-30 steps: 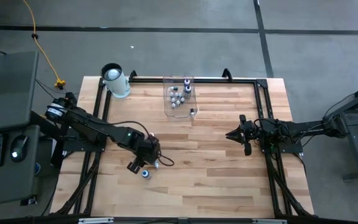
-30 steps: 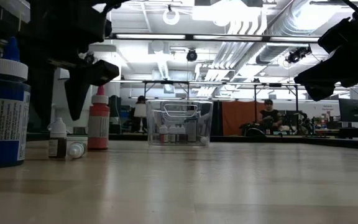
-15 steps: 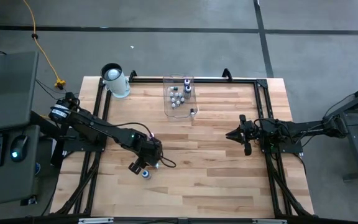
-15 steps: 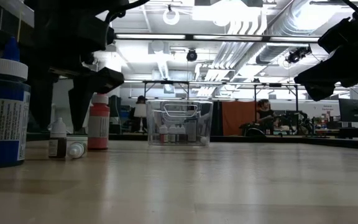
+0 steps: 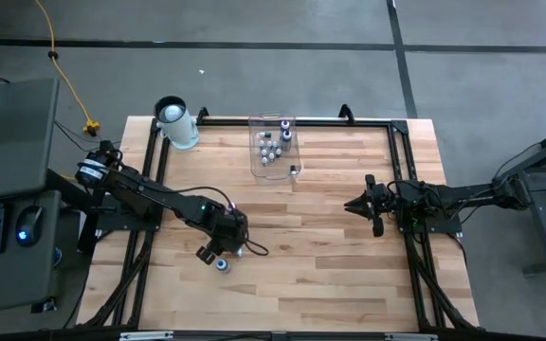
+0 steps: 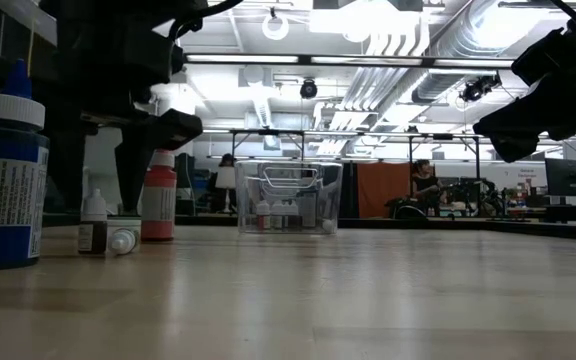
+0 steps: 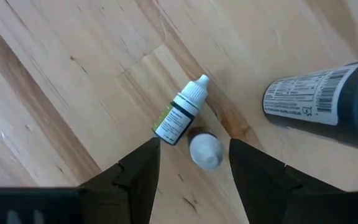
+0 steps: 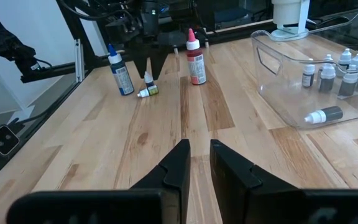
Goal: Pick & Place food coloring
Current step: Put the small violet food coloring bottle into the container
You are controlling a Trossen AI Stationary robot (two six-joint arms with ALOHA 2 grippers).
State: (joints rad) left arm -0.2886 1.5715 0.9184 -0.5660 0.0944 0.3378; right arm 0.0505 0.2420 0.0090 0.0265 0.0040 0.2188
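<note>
Left wrist view shows my left gripper point(image 7: 191, 155) open, hanging straight over an upright small dropper bottle point(image 7: 204, 149), so its fingers point(image 7: 138, 171) can drop on either side. Just beside that bottle, a second small bottle point(image 7: 180, 113) lies on its side, and the blue bottle point(image 6: 4, 170) stands near. Well apart from that bottle, the clear bin point(image 5: 273, 145) holds more bottles. My right gripper point(image 5: 360, 205) waits nearly closed, empty.

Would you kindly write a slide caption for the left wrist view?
Open left hand poised above two small food coloring bottles: one standing, one lying; a larger dark bottle stands alongside.
</note>
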